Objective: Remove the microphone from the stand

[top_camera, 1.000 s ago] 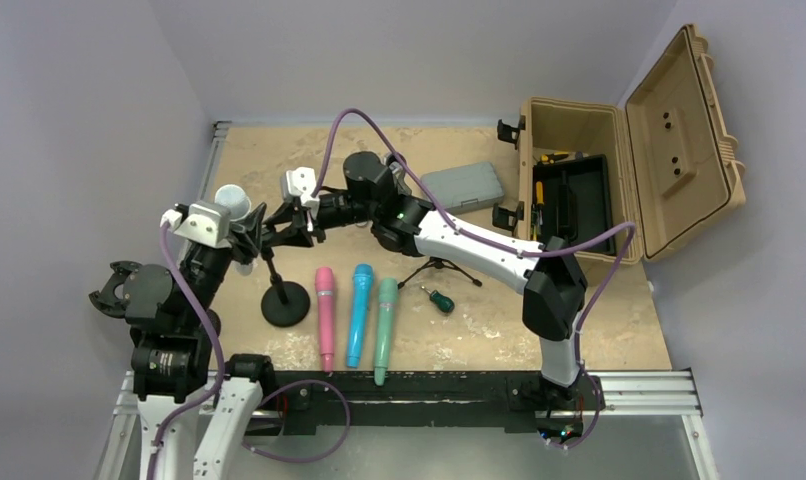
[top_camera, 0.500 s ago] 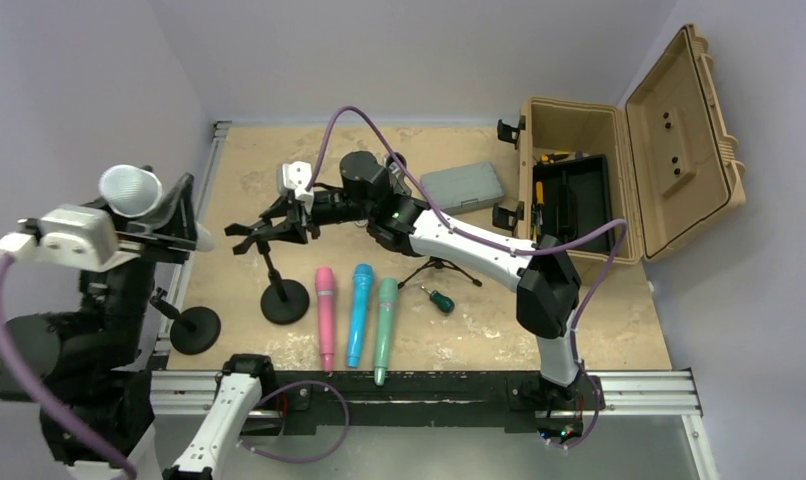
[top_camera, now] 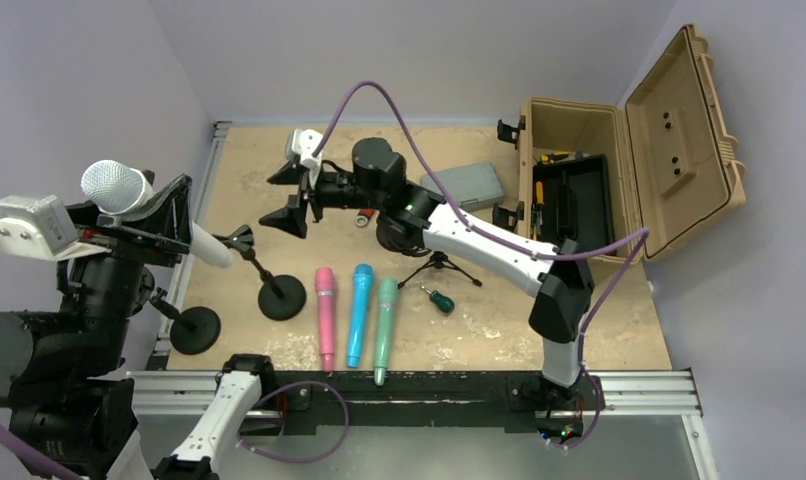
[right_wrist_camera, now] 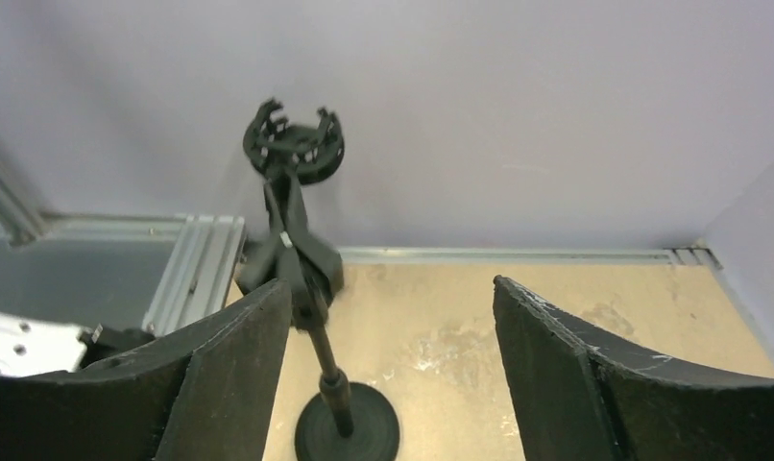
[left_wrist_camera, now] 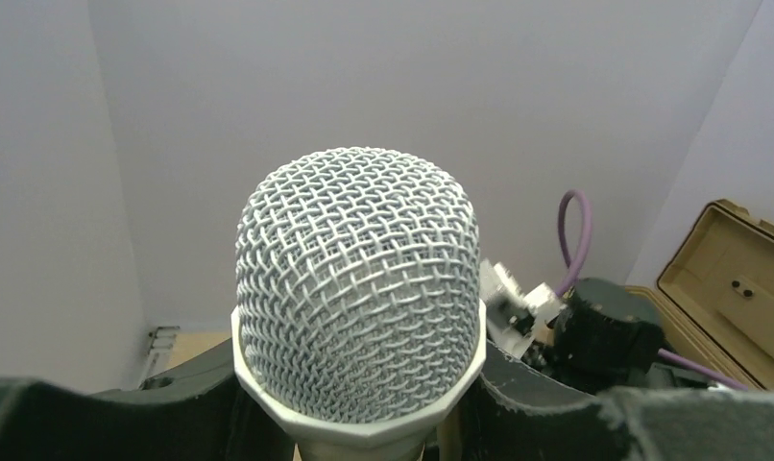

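Nearly done: at the near left of the stand (top_camera: 280,296), our left tool (top_camera: 169,222) is clenched around the white microphone (top_camera: 117,188), holding it in the air, apart from the stand's clip (top_camera: 241,238), which is empty. Beyond the stand, our right tool (top_camera: 274,200) hangs released, its jaws spread wide with nothing between them. We judge the removal itself complete; what is left, if anything, is to set the microphone down on the surface (top_camera: 249,150). Our left wrist view shows the mesh head filling the frame between the dark fingers (left_wrist_camera: 76,423), a grip the overhead view also shows. Our right wrist view alone looks straight at the bare clip above the stand's round base.
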Motion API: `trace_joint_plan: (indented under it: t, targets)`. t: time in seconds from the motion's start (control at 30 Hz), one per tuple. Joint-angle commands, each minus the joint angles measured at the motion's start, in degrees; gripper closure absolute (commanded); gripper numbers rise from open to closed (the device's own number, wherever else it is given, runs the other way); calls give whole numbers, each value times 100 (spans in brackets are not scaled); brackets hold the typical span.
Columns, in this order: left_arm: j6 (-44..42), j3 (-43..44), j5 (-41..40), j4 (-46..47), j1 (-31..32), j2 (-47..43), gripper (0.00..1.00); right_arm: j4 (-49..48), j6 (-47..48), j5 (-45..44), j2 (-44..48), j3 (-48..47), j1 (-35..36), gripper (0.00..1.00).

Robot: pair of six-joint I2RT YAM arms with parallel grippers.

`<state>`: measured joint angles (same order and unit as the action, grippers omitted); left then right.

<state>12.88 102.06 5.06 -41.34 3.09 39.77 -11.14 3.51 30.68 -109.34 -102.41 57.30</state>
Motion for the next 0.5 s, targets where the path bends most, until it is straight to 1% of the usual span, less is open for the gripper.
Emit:
trace_joint_plan:
  t: [0.0,0.07,0.13,0.27,0.4,0.47]
  targets:
    - [428,-111,258,-229,25,156,100,144,-503,-636,920,-555,-23,25]
    - [535,-230,483,-207,25,157,100,315,-525,-1049,1266,-406,-34,24]
    - [699,-373,820,-217,25,251,100,457,-569,-1540,1728,-55,-61,24]
    - [993,-873,1647,-287,25,582,100,688,-701,-2324,3025,1201,-201,24]
    - [1294,-2079,2237,189,31,676,100,812,-985,-3007,4687,2668,-234,20]
    - [1384,-2703,2013,306,218,753,100,995,-1178,-3263,5555,3161,-243,19]
